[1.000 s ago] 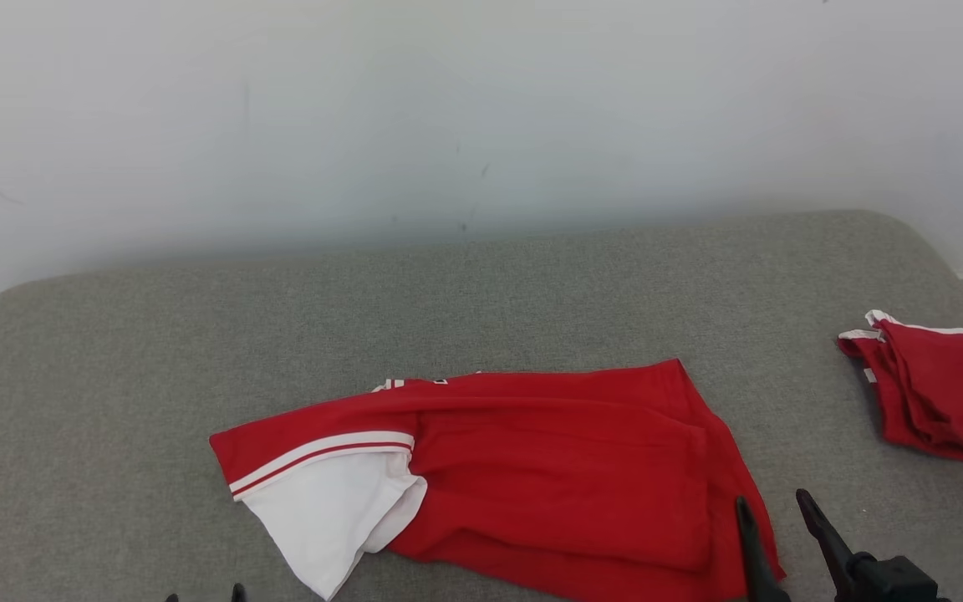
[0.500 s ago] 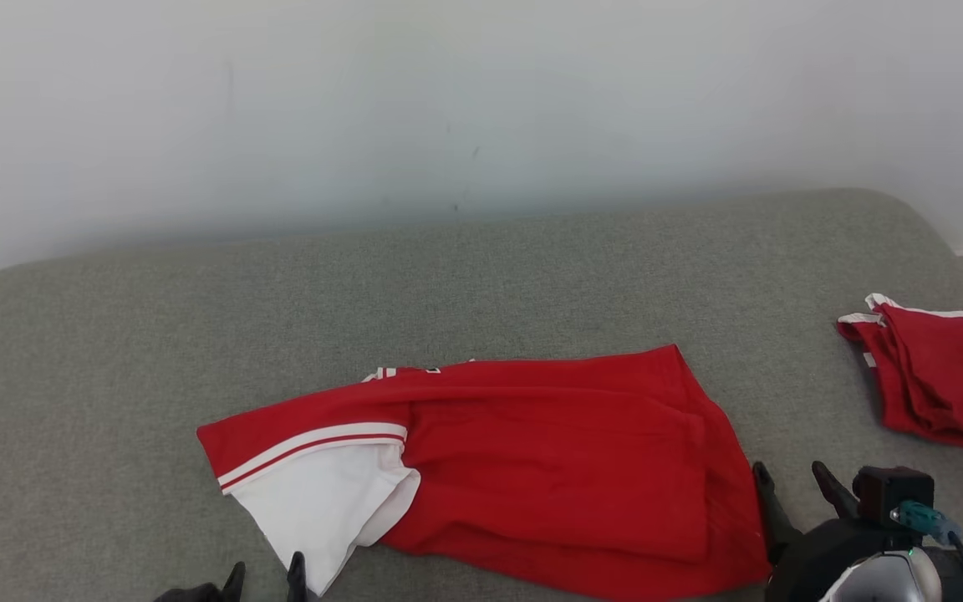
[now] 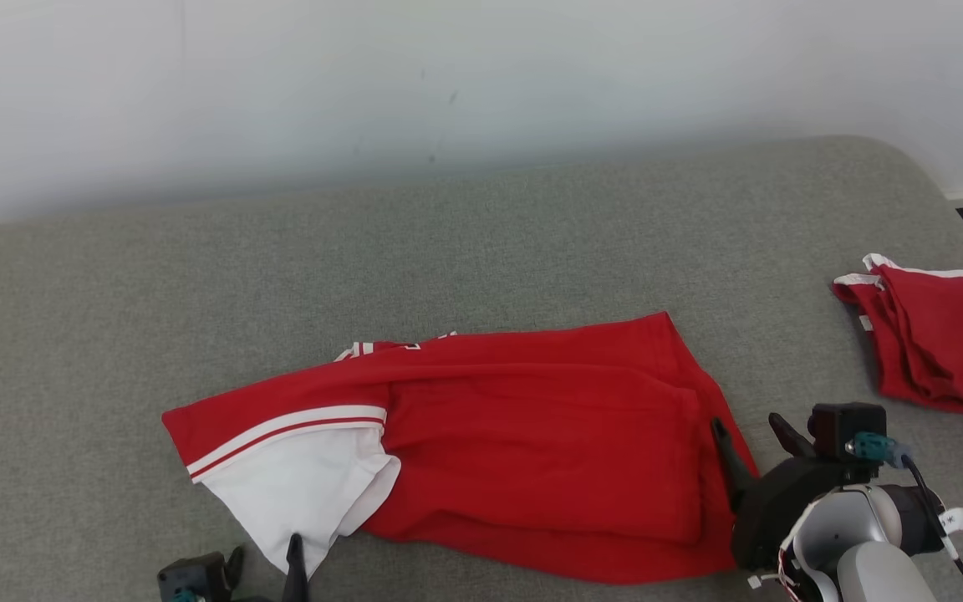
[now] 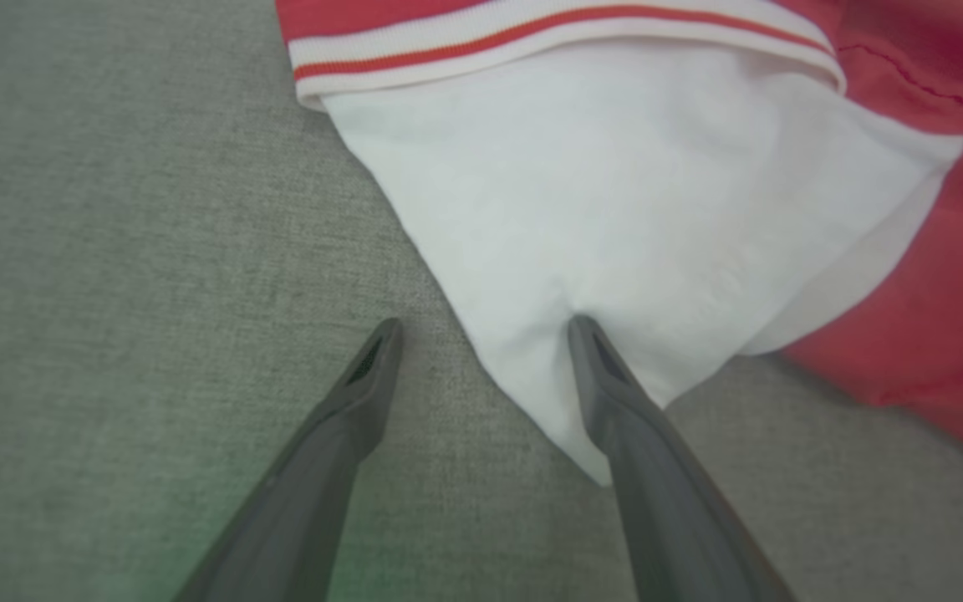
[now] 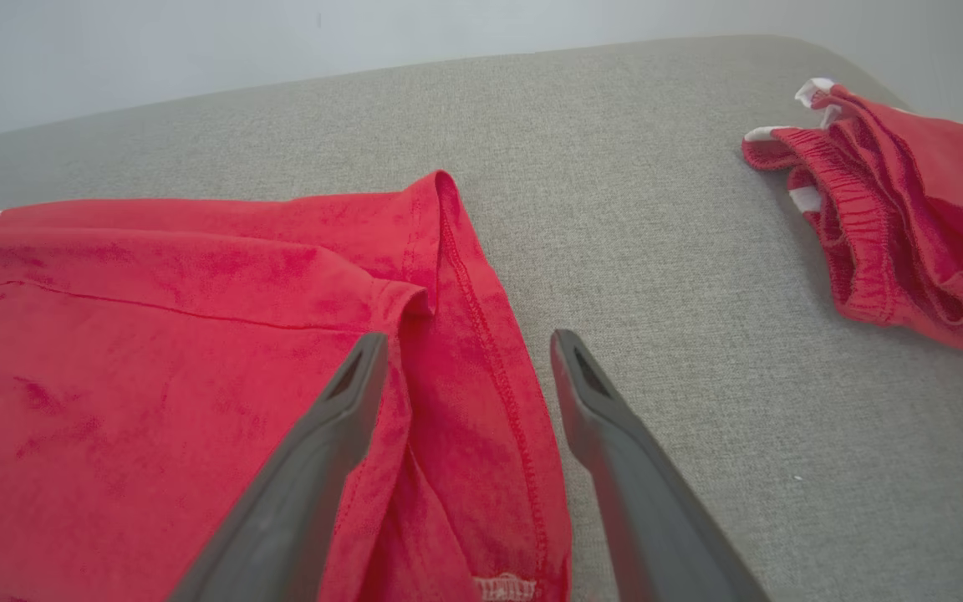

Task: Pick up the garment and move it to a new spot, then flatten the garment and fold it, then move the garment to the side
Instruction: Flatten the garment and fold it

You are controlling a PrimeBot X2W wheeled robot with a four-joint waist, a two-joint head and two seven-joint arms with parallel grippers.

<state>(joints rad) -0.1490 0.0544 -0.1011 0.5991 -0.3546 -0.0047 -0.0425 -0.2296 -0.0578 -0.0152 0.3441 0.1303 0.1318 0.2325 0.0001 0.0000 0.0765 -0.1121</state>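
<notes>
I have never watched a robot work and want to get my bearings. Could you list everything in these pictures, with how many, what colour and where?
Garment: one, red with a white part at its left end, lying mid-surface.
Second garment: one, red with white trim, bunched at the surface's right edge.
Padded surface: one, grey fabric, under both garments.
Wall: one, white, behind the surface.
Left pincer: one, dark, open, astride the white part's edge.
Right pincer: one, dark, open, astride the garment's right hem.
Right forearm: one, pale, lower right of the head view.
</notes>
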